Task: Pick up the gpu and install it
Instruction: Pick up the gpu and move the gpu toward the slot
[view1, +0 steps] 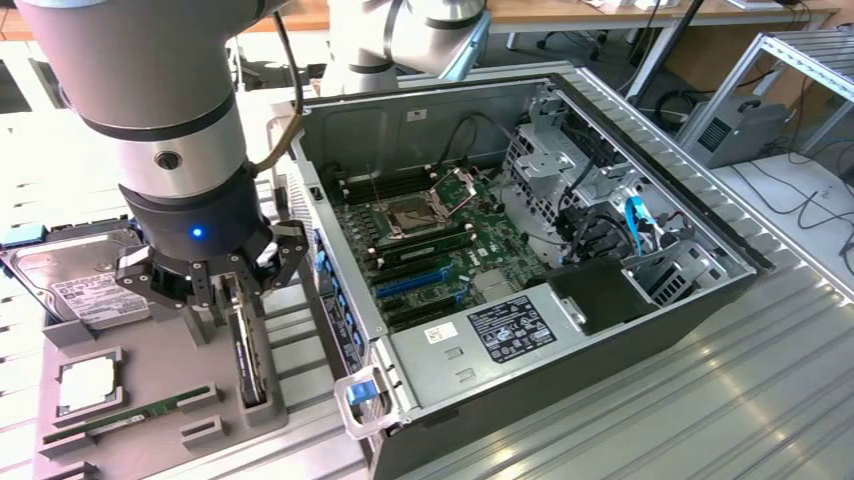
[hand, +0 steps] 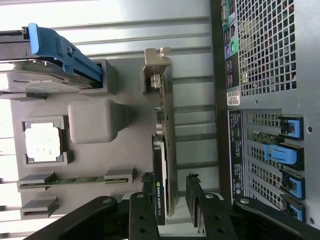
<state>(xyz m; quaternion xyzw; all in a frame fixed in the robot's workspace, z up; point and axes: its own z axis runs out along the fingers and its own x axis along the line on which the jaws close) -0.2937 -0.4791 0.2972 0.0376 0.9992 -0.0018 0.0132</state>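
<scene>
The gpu (hand: 164, 125) is a thin dark card that stands on edge in a slot of the grey holder tray (hand: 125, 150), its silver bracket (hand: 157, 62) at the end away from me. In the exterior view the gpu (view1: 248, 355) sits just beside the open computer case (view1: 534, 250). My gripper (hand: 170, 192) hangs right over the card's near end, open, one finger on each side and a gap visible at both. From the exterior view my gripper (view1: 224, 295) is low over the tray, fingers pointing down.
The tray also holds a hard drive (view1: 80, 285), a CPU (view1: 87, 385) and a green RAM stick (view1: 127, 415). The case's rear panel with blue slot clips (hand: 285, 160) stands close beside the card. The motherboard (view1: 427, 250) lies exposed inside the case.
</scene>
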